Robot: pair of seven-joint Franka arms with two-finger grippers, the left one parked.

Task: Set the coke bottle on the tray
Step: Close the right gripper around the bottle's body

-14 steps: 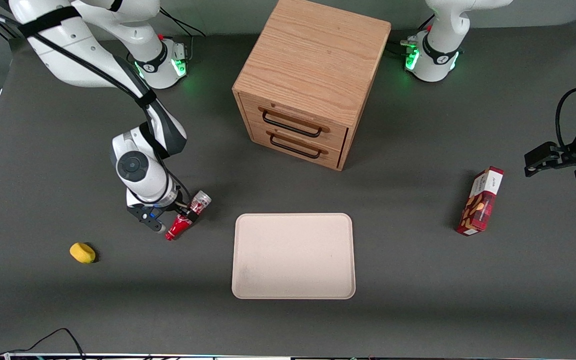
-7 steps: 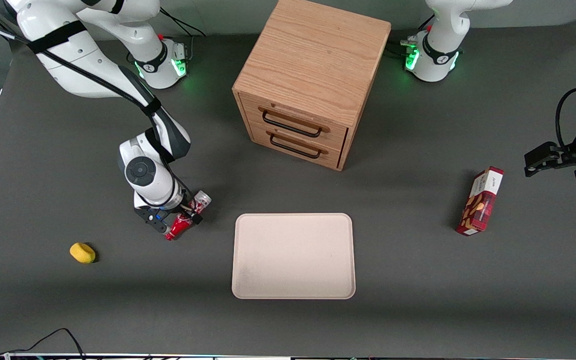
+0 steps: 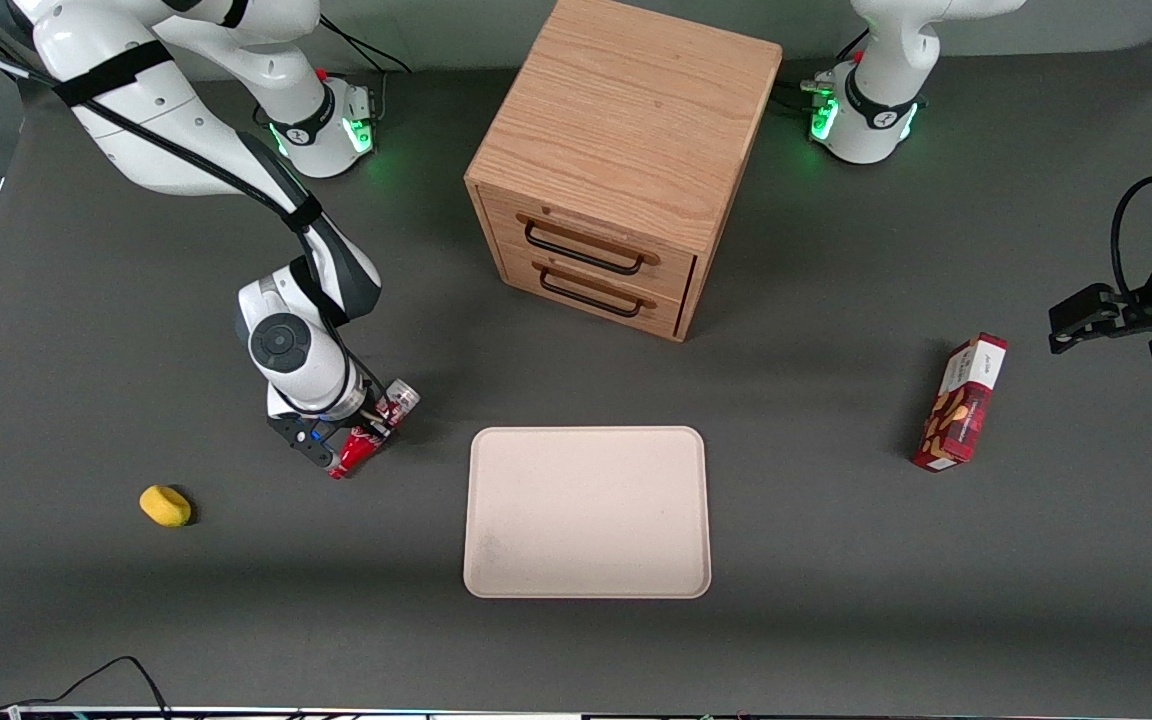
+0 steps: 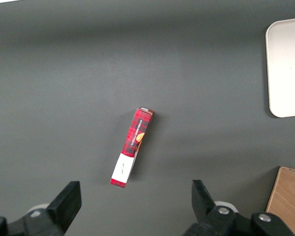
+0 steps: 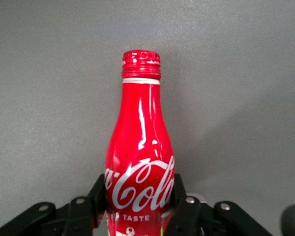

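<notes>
The dark grey surface [image 3: 836, 600] carries, largest first, a wooden two-drawer cabinet [image 3: 626, 165] at its far middle, both drawers closed, and nearer the front camera, in front of the cabinet's drawers, the cream tray [image 3: 587, 512], which lies flat with nothing on it. Well off toward the parked arm's end stands a red snack box [image 3: 962, 402], and toward the working arm's end, nearer the front camera than the arm, sits a small yellow object [image 3: 165, 505]. The coke bottle [image 5: 140, 157] lies on its side on the surface just beside the tray, toward the working arm's end, not touching the rim; its silver base points toward the cabinet and its red cap toward the front camera. The right arm's hand [image 3: 341, 440] is down at the bottle, and the wrist view shows its fingers [image 5: 179, 194] pressed against both flanks of the bottle's body, pinching it near the wide end. I judge the step in hand to be the grasp, seemingly just secured with the bottle low at the surface. The next move calls for a lift clear of the surface, a short carry sideways over the tray's low rim, and a gentle lowering before release, since the round bottle may roll.
</notes>
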